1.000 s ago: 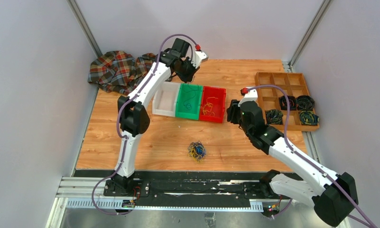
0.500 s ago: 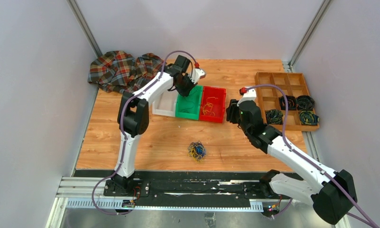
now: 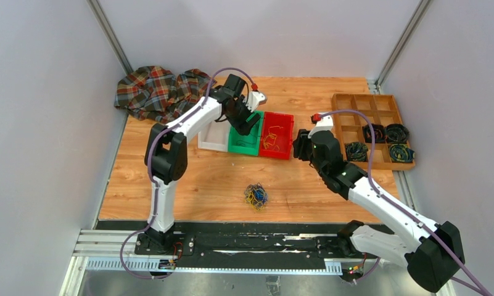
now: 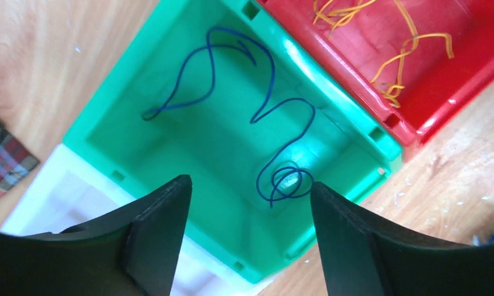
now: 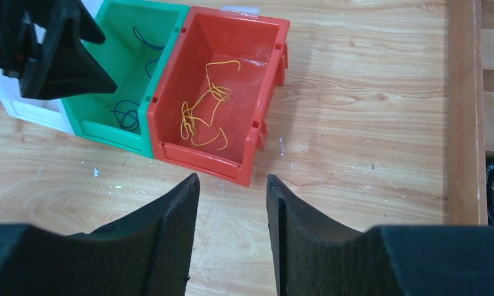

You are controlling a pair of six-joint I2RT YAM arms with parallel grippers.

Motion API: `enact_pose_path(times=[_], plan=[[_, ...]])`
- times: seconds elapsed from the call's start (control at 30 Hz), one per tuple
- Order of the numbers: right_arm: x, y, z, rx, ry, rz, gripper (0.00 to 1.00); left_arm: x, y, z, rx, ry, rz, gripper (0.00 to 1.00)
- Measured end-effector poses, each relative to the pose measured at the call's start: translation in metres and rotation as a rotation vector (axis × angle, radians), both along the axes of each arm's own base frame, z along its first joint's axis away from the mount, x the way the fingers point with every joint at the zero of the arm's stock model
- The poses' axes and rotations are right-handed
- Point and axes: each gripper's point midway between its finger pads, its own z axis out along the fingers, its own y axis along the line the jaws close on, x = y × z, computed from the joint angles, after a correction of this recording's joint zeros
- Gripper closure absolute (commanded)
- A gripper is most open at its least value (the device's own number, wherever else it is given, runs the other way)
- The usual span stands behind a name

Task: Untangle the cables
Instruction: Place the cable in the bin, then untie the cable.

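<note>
The cables (image 3: 255, 196) sit as a small multicoloured clump on the table (image 3: 195, 179), near its front edge and between the two arms. Neither gripper touches them. Behind the clump, three bins stand in a row, side against side — a white bin (image 3: 211, 137), a green bin (image 3: 243, 147) and a red bin (image 3: 276, 153). One blue wire (image 4: 272, 74) lies in loose curves on the floor of the green bin, ending in a small coil. One yellow-orange wire lies in the red bin.

The left gripper (image 4: 247, 191) hovers above the green bin, its fingers spread wide with nothing between them. The right gripper (image 5: 232, 185) hangs over bare table just to the right of the red bin; its fingers are parted by a narrower gap and hold nothing.

Further right, a wooden tray (image 3: 349, 103) with compartments lies at the table's edge, and dark coiled bundles (image 3: 386, 142) fill four of its cells. A plaid cloth (image 3: 152, 89) is crumpled at the far left corner.
</note>
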Motion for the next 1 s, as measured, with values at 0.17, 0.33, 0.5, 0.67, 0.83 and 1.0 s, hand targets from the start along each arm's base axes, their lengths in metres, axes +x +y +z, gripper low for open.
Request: enact_pose_path(times=[0.17, 0.33, 0.5, 0.67, 0.83, 1.0], plan=[[-0.002, 0.000, 0.006, 0.015, -0.012, 0.006, 0.42, -0.009, -0.003, 0.046, -0.057, -0.038, -0.029, 0.02], [-0.006, 0.000, 0.009, 0.031, -0.018, 0.015, 0.39, -0.055, 0.000, 0.103, -0.165, -0.059, -0.096, 0.02], [-0.015, 0.004, 0.001, 0.054, 0.011, 0.047, 0.37, -0.126, 0.002, 0.099, -0.228, 0.047, -0.191, 0.02], [-0.035, 0.019, -0.019, 0.062, 0.079, 0.116, 0.36, -0.203, -0.012, 0.047, -0.181, 0.255, -0.321, 0.19], [-0.065, 0.042, -0.040, 0.054, 0.159, 0.223, 0.41, -0.234, -0.015, 0.021, -0.197, 0.376, -0.321, 0.32], [-0.081, 0.047, -0.061, 0.061, 0.217, 0.262, 0.46, -0.242, -0.022, 0.008, -0.236, 0.415, -0.300, 0.45]])
